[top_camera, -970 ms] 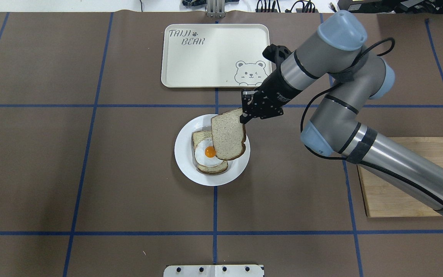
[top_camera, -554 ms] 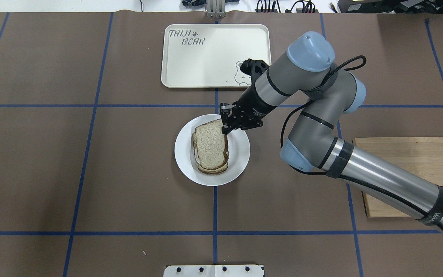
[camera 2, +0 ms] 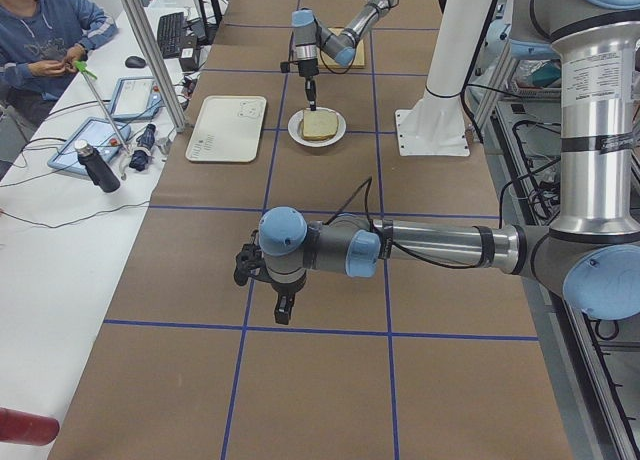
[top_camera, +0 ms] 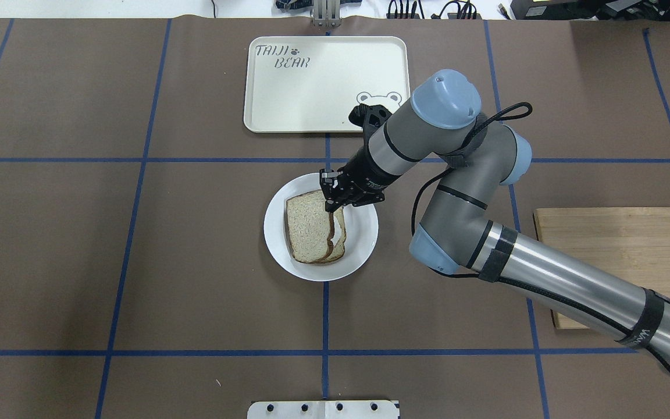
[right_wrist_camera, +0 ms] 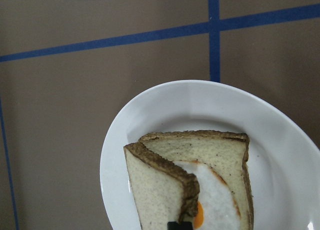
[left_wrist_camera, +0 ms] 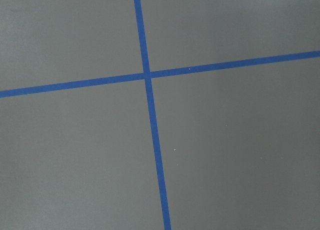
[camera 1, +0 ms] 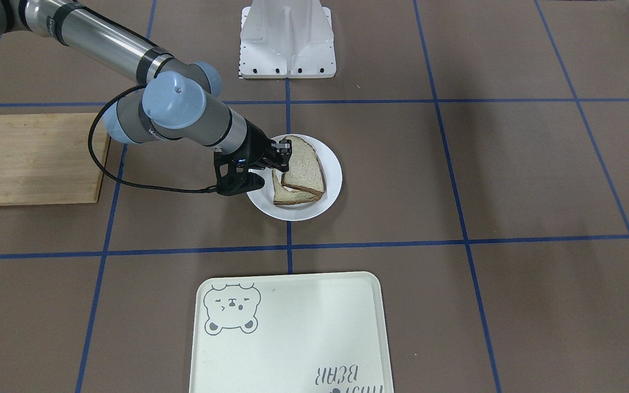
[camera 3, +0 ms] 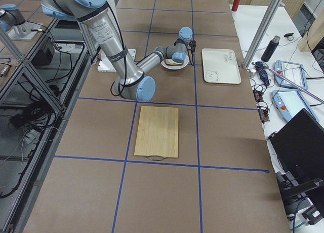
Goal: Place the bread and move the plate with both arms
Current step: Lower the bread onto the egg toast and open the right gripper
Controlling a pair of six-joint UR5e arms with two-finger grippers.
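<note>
1. The right claw (top_camera: 331,198) was clenched on the bread (top_camera: 307,226), pinching the crust at the corner nearest the tray (top_camera: 323,87).
2. The bread was over the plate (top_camera: 364,241), lying tilted on top of the egg slice (right_wrist_camera: 220,155). The gripped side was raised, and the opposite side appeared to rest on the lower slice.
3. In the right wrist view, the egg (right_wrist_camera: 220,205) showed white and yolk under the raised crust edge. One fingertip (right_wrist_camera: 179,224) was just visible at the bottom of that edge.
4. The bread covered most of the egg slice. A strip of the lower slice stayed exposed on the robot's right side.
5. The plate sat flat on the table (top_camera: 137,262), on a blue tape line just on the robot's side of a tape crossing. The tray lay beyond that crossing, apart from the plate.
6. The right arm (top_camera: 544,279) reached in past the board (top_camera: 626,244), which lay well apart from the plate.
7. The left arm (camera 2: 430,245) appeared only in the left side view, well apart from the plate, with the left claw (camera 2: 283,308) pointing down above the table. I cannot tell whether that claw was clenched or released.
8. The left wrist view showed only a tape cross (left_wrist_camera: 147,75) on the brown table.
</note>
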